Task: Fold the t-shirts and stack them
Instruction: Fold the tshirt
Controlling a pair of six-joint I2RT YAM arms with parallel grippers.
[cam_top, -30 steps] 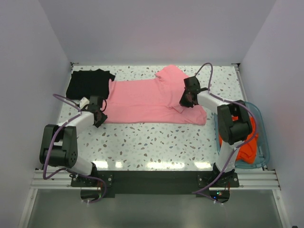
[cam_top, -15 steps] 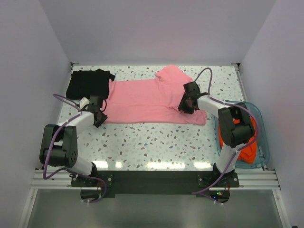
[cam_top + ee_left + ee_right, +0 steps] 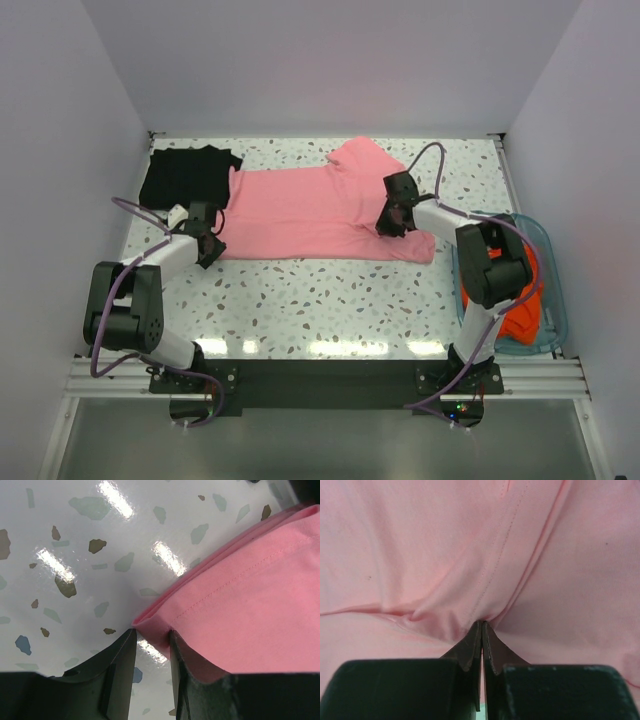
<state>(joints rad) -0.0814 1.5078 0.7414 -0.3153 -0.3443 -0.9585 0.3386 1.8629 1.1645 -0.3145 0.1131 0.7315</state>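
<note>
Rightward, orange-red shirts [image 3: 524,312] in tub [image 3: 561,300]

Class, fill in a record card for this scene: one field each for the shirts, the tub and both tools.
pink t-shirt: spread flat on the table
black t-shirt: folded, far left corner
orange-red t-shirts: bunched inside the teal tub
left tool: part open at the pink shirt's near left corner
right tool: shut on a pinch of pink cloth
</note>
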